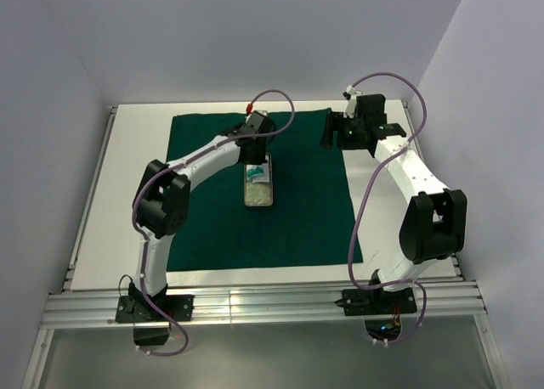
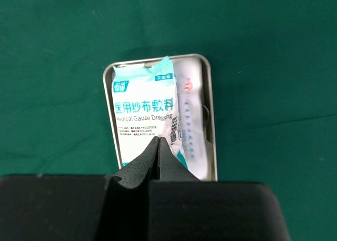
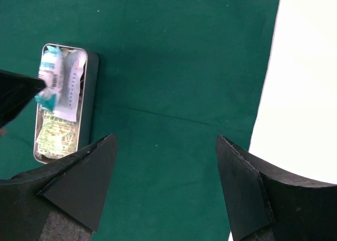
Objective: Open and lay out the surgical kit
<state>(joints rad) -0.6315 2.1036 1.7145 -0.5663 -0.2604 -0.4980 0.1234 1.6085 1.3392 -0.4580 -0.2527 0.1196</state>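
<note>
The surgical kit's dark green cloth (image 1: 306, 202) lies spread flat on the table. At its middle stands the small steel tray (image 1: 258, 204) (image 2: 212, 120) (image 3: 92, 93) with packets inside. My left gripper (image 2: 159, 140) (image 1: 255, 164) is shut on the near edge of a white and teal gauze packet (image 2: 142, 104) (image 3: 50, 72), which stands tilted up out of the tray. Beside it lies a white packet (image 2: 192, 120), and a yellow-green packet (image 3: 55, 136) rests at the tray's other end. My right gripper (image 3: 166, 141) (image 1: 333, 134) hangs open over bare cloth near the far right corner, with nothing between its fingers. No clamps or tweezers show.
The white tabletop (image 1: 127, 194) (image 3: 305, 93) frames the cloth on all sides. An aluminium rail (image 1: 255, 304) runs along the near edge by the arm bases. Pale walls close in at the left, the back and the right.
</note>
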